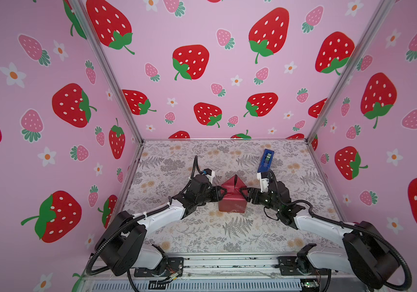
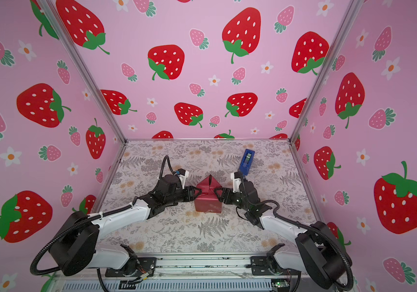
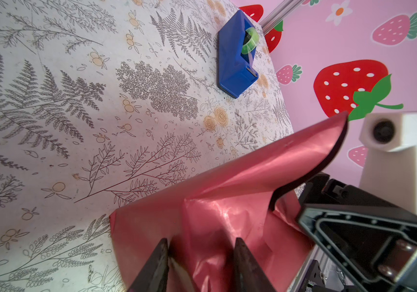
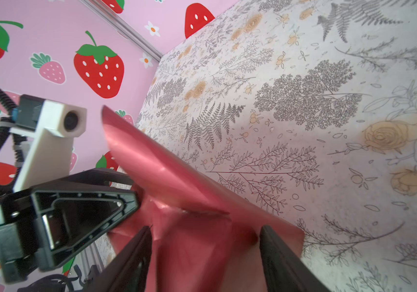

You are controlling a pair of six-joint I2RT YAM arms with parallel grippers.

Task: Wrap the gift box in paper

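The dark red paper (image 1: 231, 202) (image 2: 207, 203) is folded round a box shape in the middle of the table, and a pointed flap of it stands up at the far side. The gift box itself is hidden under the paper. My left gripper (image 1: 224, 193) (image 3: 201, 242) is at the parcel's left side, jaws apart, with crumpled paper (image 3: 215, 182) bulging between the fingers. My right gripper (image 1: 243, 193) (image 4: 206, 228) faces it from the right side, jaws wider apart, its fingers against the paper (image 4: 164, 172). Neither pinches the sheet flat.
A blue tape dispenser (image 1: 267, 160) (image 3: 235, 58) with a green roll stands at the back right, just behind the right wrist. The floral table (image 1: 202, 232) is walled by strawberry-patterned panels on three sides. A metal rail runs along the near edge.
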